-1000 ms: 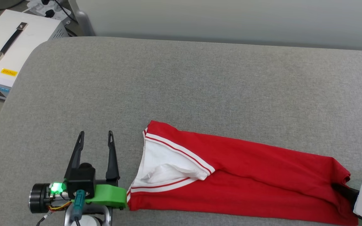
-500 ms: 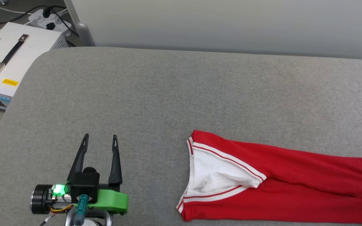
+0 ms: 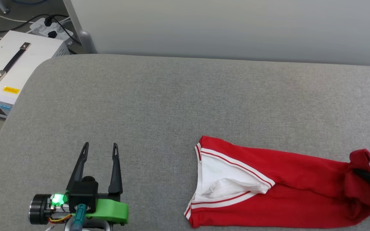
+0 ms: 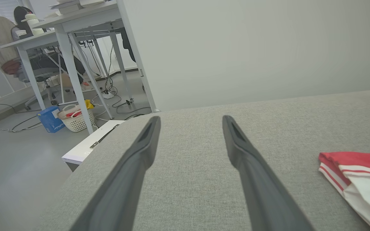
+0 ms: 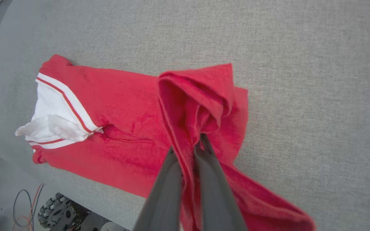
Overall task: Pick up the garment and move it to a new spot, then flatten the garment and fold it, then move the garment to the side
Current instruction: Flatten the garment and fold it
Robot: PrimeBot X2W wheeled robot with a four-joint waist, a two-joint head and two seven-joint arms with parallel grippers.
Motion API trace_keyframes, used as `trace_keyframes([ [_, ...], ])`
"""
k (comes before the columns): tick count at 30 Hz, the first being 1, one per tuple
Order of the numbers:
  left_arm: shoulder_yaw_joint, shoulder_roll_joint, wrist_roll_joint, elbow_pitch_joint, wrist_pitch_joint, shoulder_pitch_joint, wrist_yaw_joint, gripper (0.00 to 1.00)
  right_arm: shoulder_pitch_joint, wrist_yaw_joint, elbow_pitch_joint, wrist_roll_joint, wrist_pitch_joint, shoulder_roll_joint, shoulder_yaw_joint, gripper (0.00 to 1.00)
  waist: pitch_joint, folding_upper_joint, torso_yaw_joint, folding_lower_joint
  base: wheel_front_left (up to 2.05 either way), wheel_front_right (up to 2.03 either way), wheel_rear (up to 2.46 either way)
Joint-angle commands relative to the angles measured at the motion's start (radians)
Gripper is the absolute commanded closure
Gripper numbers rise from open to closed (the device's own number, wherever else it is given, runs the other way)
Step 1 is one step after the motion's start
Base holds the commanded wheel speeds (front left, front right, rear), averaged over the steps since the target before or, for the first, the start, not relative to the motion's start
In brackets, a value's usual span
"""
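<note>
Pinching a bunched red end of the garment (image 3: 284, 186), the right hand (image 5: 189, 149) is closed; the left hand (image 3: 100, 145) stands wide open, empty. Limp, light cloth along the desk's (image 3: 172, 96) near edge: likely best gripped at corners.

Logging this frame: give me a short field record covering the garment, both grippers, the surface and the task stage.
garment: red, lying as a long folded strip, right end bunched up
white inside: visible through the V-neck at the strip's left end, striped trim showing
grey padded surface: carries the garment
left gripper: open, empty, well to the left of the garment, not touching it
right gripper: shut on the garment's right end
stage: garment folded, gripped at one end, not yet released
</note>
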Motion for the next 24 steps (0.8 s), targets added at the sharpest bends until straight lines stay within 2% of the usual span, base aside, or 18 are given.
trace_keyframes([
  [1, 0.007, -0.008, -0.001, -0.005, -0.006, 0.01, -0.01, 0.0, 0.006, -0.001, -0.046, 0.014, 0.014, 0.005, 0.001, 1.0, 0.007, -0.0001, 0.002, 0.0, 0.0, 0.0, 0.0],
  [6, 0.01, -0.025, 0.003, -0.008, -0.006, -0.015, -0.025, 0.0, -0.03, -0.001, -0.157, -0.02, 0.072, 0.043, 0.031, 1.0, 0.036, -0.0001, 0.015, 0.0, 0.0, 0.0, 0.0],
  [11, 0.013, -0.042, 0.008, -0.009, -0.006, -0.041, -0.038, 0.0, -0.13, -0.001, -0.211, -0.097, 0.134, 0.126, 0.102, 1.0, 0.07, -0.0001, 0.027, 0.0, 0.0, 0.0, 0.0],
  [18, 0.019, -0.06, 0.014, -0.006, -0.006, -0.068, -0.05, 0.0, -0.294, -0.001, -0.186, -0.202, 0.178, 0.249, 0.264, 1.0, 0.107, -0.0001, 0.041, 0.0, 0.0, 0.0, 0.0],
  [24, 0.019, -0.073, 0.02, -0.004, -0.006, -0.087, -0.058, 0.0, -0.414, -0.001, -0.1, -0.263, 0.171, 0.347, 0.417, 1.0, 0.141, -0.0001, 0.048, 0.0, 0.0, 0.0, 0.0],
])
